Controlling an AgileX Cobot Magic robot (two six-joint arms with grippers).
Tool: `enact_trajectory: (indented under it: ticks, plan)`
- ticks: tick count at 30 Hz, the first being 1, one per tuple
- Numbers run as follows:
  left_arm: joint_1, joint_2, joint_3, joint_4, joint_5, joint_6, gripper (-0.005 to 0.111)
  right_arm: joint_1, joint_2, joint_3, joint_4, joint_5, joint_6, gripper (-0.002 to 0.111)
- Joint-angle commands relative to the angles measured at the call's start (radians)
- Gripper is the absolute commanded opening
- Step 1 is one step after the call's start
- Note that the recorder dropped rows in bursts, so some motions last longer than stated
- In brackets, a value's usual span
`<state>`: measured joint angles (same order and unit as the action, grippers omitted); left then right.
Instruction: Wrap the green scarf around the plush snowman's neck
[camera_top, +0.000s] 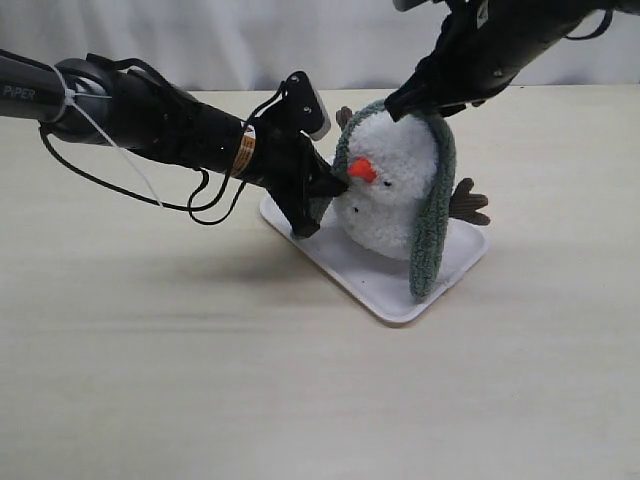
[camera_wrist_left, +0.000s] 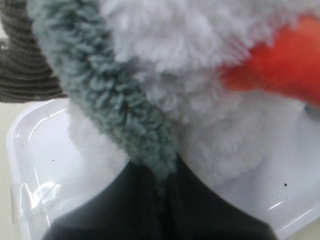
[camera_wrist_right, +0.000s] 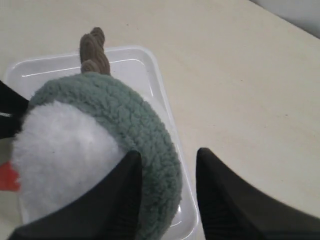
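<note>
Green scarf (camera_top: 432, 220), draped over head of plush snowman (camera_top: 395, 195): left hand (camera_top: 332, 190) clamped on one end, likely to draw it neckward; right hand (camera_wrist_right: 169, 170) apart at crown.

I am seeing fuzzy matt knit on the scarf (camera_top: 431, 235), fluffy plush on the snowman (camera_top: 393, 215), glossy plastic on the tray (camera_top: 385, 297).

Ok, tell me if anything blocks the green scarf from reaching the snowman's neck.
No separate object. The green scarf arches over the head of the plush snowman, so the head and orange nose lie between it and the neck. The left gripper pinches it beside the nose.
</note>
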<state>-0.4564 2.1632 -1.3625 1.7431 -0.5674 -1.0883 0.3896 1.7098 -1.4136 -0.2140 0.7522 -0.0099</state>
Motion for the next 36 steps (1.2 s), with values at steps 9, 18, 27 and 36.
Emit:
enact_trajectory:
  ticks: [9, 18, 27, 36]
  plan:
    - [-0.004, 0.001, -0.007, 0.001, -0.014, 0.015, 0.0, -0.006, 0.065, -0.086, 0.105, 0.083, -0.127, 0.035]
    - [-0.004, 0.001, -0.007, 0.001, -0.016, 0.024, 0.0, -0.006, 0.102, -0.086, -0.083, 0.033, -0.01, 0.024]
    - [-0.004, 0.001, -0.007, 0.001, -0.012, 0.041, 0.0, -0.003, 0.091, -0.086, -0.063, 0.046, -0.076, 0.004]
    - [-0.004, -0.006, -0.007, 0.001, -0.01, 0.077, 0.007, -0.003, 0.087, -0.086, -0.204, 0.023, 0.03, 0.004]
